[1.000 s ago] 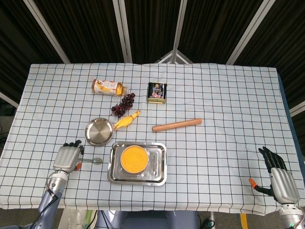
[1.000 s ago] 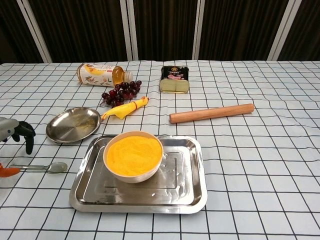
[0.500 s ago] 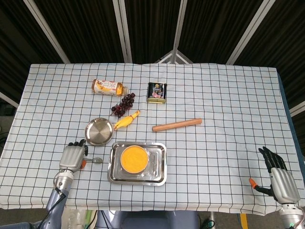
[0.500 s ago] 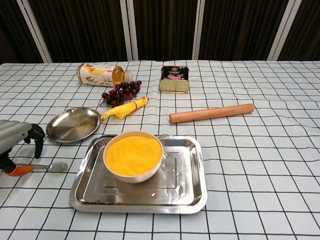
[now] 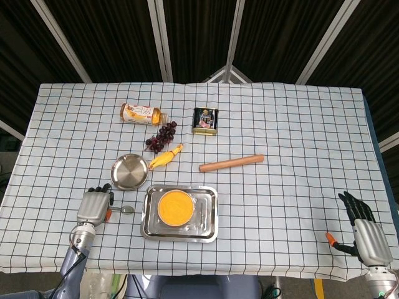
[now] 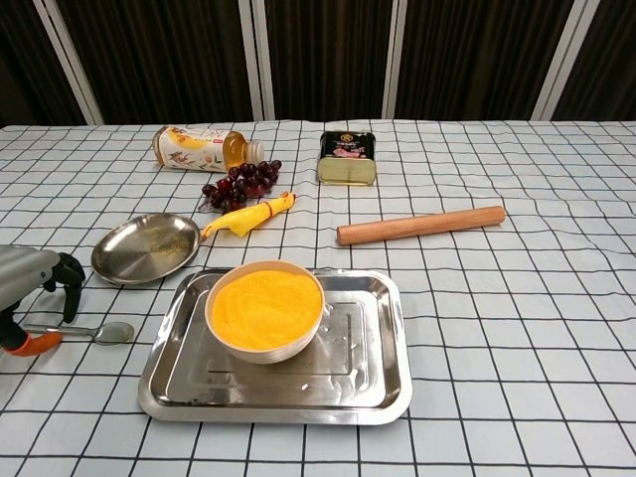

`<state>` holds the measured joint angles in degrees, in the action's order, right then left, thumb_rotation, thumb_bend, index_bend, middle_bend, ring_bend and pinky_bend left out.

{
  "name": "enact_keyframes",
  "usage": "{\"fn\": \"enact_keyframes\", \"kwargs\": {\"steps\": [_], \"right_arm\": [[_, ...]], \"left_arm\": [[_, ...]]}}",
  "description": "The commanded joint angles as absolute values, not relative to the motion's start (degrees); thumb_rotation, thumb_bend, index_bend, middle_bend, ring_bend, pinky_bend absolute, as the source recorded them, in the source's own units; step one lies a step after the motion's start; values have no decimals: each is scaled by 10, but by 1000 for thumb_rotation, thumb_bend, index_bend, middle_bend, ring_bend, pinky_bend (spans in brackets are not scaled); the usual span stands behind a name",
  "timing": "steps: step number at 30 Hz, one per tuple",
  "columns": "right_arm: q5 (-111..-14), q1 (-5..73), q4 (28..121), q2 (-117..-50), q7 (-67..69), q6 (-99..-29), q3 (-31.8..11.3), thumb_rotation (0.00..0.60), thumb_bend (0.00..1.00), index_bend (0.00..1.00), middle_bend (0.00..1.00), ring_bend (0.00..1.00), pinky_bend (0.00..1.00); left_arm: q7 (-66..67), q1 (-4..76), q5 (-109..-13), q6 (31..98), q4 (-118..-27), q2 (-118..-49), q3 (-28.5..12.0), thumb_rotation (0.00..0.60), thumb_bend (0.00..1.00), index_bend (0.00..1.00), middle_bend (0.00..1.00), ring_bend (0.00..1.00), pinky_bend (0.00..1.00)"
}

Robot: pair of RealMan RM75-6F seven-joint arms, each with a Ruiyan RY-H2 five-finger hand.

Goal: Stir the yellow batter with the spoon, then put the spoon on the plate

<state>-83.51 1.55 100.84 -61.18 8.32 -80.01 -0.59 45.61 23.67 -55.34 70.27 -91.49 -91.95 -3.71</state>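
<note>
The metal spoon (image 6: 102, 332) lies flat on the cloth, left of the steel tray (image 6: 383, 397), with its bowl end toward the tray. A white bowl of yellow batter (image 6: 264, 308) stands in the tray's left half. Behind the spoon rests the round steel plate (image 6: 147, 248). My left hand (image 6: 30, 283) hovers over the spoon's handle, fingers (image 6: 68, 275) hanging down and apart, the orange thumb tip (image 6: 35, 343) beside the handle; it holds nothing. In the head view, the left hand (image 5: 93, 207) covers the handle of the spoon (image 5: 126, 210). My right hand (image 5: 366, 232) sits open at the front right.
A yellow rubber chicken (image 6: 248, 217), grapes (image 6: 238, 184) and a lying bottle (image 6: 199, 147) are behind the plate. A tin (image 6: 347, 157) stands at the back centre. A wooden rolling pin (image 6: 420, 225) lies right of centre.
My left hand has moved right, over the spoon's handle, and has stayed almost still in the last half second. The spoon and the right hand have not moved.
</note>
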Motion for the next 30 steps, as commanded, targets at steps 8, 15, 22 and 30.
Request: {"fn": "enact_keyframes", "kwargs": {"steps": [8, 15, 22, 30], "right_arm": [[-835, 16, 1009, -612, 83, -800, -6, 600, 317, 0, 0, 0, 0], [-835, 15, 1009, -611, 84, -800, -6, 600, 317, 0, 0, 0, 0], [-834, 15, 1009, -611, 83, -799, -5, 600, 317, 0, 0, 0, 0], [-835, 15, 1010, -611, 82, -800, -5, 600, 317, 0, 0, 0, 0]], "left_arm": [[459, 239, -547, 702, -910, -923, -33, 600, 494, 514, 171, 267, 266], [453, 239, -550, 706, -914, -923, -33, 600, 509, 542, 174, 267, 266], [450, 240, -556, 713, -932, -912, -34, 600, 512, 545, 175, 267, 270], [469, 250, -557, 723, -989, -890, -44, 600, 511, 542, 175, 267, 270]]}}
